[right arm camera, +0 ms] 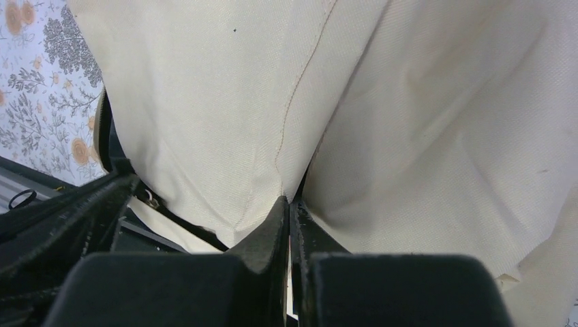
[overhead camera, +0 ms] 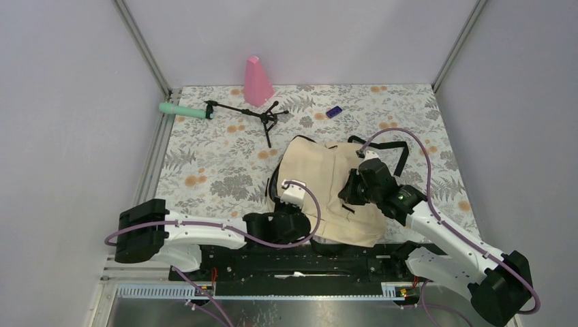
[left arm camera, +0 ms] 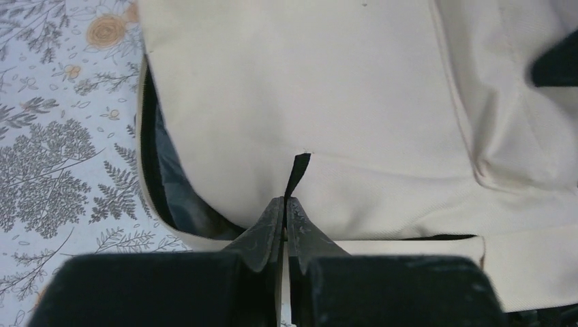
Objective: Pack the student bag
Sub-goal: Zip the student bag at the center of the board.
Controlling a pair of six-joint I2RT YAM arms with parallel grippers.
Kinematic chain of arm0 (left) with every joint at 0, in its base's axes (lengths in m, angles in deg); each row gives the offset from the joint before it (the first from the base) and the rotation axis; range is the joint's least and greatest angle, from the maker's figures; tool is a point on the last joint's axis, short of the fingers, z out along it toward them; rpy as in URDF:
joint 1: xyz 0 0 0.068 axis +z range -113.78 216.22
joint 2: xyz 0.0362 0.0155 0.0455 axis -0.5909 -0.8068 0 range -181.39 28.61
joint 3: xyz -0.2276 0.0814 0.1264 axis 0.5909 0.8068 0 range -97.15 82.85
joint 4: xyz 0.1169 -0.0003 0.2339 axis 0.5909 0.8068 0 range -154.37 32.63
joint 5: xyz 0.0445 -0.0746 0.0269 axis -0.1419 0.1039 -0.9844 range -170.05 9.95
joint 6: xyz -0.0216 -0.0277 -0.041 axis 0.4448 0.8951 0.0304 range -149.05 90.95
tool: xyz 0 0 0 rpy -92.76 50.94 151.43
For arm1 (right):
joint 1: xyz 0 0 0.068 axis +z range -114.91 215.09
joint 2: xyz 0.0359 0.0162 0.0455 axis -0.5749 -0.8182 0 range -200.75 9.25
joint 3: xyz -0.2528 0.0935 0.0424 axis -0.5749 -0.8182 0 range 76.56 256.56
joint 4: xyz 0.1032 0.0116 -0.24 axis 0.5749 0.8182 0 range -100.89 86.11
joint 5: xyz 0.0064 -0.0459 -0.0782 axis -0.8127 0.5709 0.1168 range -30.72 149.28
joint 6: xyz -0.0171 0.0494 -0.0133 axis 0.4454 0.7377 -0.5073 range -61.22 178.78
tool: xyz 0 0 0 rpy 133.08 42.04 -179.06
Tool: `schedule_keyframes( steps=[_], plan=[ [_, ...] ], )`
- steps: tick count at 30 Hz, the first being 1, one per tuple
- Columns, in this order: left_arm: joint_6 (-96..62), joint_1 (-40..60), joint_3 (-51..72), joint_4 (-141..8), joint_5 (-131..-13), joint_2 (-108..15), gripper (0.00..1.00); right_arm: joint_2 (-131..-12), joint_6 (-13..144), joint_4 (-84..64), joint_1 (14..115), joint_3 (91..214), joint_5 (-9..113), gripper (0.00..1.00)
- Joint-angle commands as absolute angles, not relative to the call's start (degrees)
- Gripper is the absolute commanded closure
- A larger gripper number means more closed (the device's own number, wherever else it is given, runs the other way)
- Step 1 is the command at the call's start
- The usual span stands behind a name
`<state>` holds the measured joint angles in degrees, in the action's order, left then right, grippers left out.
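The student bag (overhead camera: 327,184), cream-beige with black straps, lies flat on the floral cloth near the arm bases. In the left wrist view my left gripper (left arm camera: 285,199) is shut on a small black tab (left arm camera: 298,170) sewn into the bag's (left arm camera: 327,88) front panel. To the left of it the bag's mouth gapes and shows dark lining (left arm camera: 170,194). My right gripper (right arm camera: 289,201) is shut on a pinched fold of the bag's fabric (right arm camera: 409,122). From above, the left gripper (overhead camera: 292,208) sits at the bag's near left edge and the right gripper (overhead camera: 349,194) on its right half.
At the far side of the table lie a pink cone (overhead camera: 257,80), a black mini tripod (overhead camera: 255,114) with a mint-green cylinder (overhead camera: 184,110) at its left end, and a small purple block (overhead camera: 333,112). Grey walls enclose the table on three sides.
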<state>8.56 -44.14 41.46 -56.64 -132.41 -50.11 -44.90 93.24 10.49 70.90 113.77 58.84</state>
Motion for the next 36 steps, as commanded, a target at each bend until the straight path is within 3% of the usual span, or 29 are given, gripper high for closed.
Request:
schedule_keyframes(
  steps=[1, 19, 30, 32, 34, 36],
  plan=[
    [9.45, -40.99, 44.06, -59.65, -135.07, -45.85, 1.0, -43.43, 93.18, 10.6, 71.12, 113.98, 64.37, 1.0],
    [4.94, -27.52, 55.1, -74.69, -124.39, -35.44, 1.0, -41.02, 92.51, 11.55, 71.12, 113.47, 67.34, 1.0],
    [2.66, -20.84, 54.18, -80.62, -118.66, -37.4, 1.0, -38.7, 90.5, 12.31, 71.05, 113.65, 67.08, 1.0],
    [2.35, -20.82, 53.94, -80.67, -117.47, -36.97, 1.0, -38.67, 89.4, 13.39, 71.12, 114.46, 67.03, 0.84],
    [2.24, -20.82, 54.48, -81.43, -115.82, -35.68, 1.0, -38.07, 87.75, 14.28, 71.11, 115.37, 67.37, 0.54],
    [1.96, -20.86, 56.2, -83.07, -113.56, -33.54, 1.0, -36.73, 84.41, 14.23, 71.06, 116.21, 66.91, 0.37]
  ],
)
